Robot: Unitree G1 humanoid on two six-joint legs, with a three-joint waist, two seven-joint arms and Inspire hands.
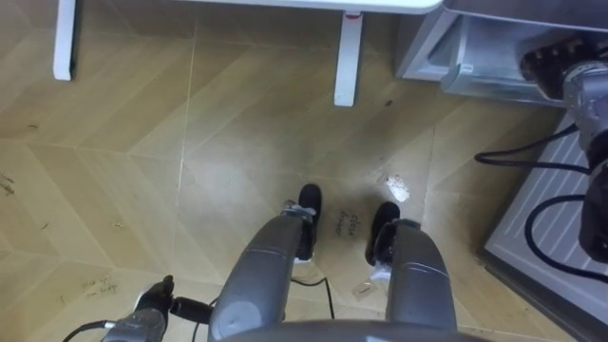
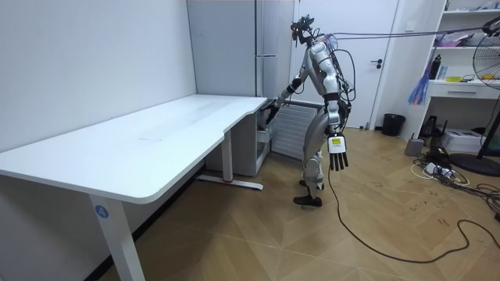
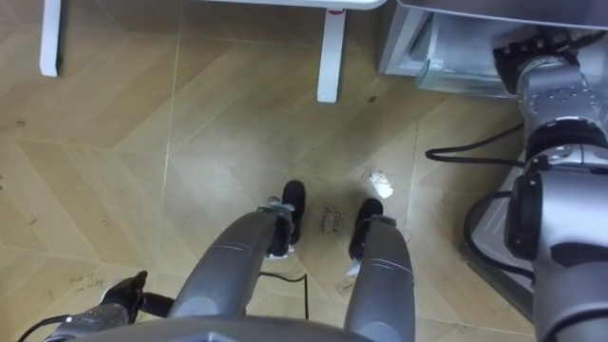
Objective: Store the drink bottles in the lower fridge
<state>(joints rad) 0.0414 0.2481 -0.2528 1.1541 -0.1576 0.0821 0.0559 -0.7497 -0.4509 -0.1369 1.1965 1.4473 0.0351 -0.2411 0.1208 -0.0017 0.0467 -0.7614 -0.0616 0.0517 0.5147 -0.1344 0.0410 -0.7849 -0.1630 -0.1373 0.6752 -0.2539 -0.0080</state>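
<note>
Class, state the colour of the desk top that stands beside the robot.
White; the desk top shows best in the room view.

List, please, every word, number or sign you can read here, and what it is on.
Handwriting on the floor between the robot's feet: too blurred to read.
Scribble on the floor, lower left: too faint to read.
Round blue sticker on the table leg: too small to read.
No text is legible.
</note>
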